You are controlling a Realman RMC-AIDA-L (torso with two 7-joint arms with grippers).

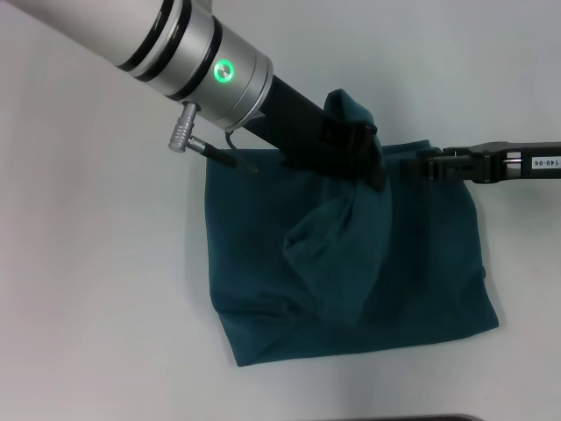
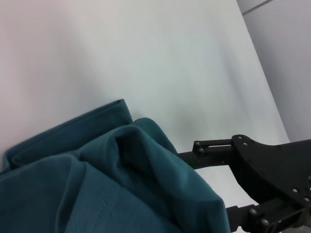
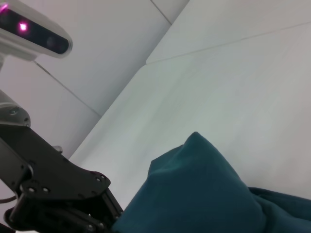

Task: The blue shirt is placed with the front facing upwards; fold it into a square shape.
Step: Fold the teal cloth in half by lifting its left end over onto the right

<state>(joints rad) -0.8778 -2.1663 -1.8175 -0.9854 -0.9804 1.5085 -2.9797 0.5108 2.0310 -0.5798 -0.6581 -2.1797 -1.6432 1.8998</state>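
While the blue shirt [image 1: 351,263] already lies as a rough rectangle on the white table [image 1: 88,289], a fold is in progress, judging by the bunched flap lifted over its far middle. The left gripper [image 1: 355,149] reaches in from the upper left, with its jaws closed on a raised wad of the cloth; that flap hangs down toward the shirt's centre. The right gripper [image 1: 429,167] comes in low from the right at the shirt's far edge, held open above the fabric. Its jaws are sitting open, not pinching cloth (the head view shows only a dark tip against dark cloth). My read: this is a mid-task fold, held cloth being carried across toward the right gripper. The next move calls for the left gripper to open and let the flap lie on the shirt without dragging the lower layers. Hard to make out: the left arm covers the middle of the far edge of the shirt, no lettering or collar shows, and the layer count underneath is unclear. The left wrist view shows folded cloth and a black gripper frame [image 2: 262,170] beside it; the right wrist view shows a raised peak of cloth and dark linkage [image 3: 53,194], no fingertips.
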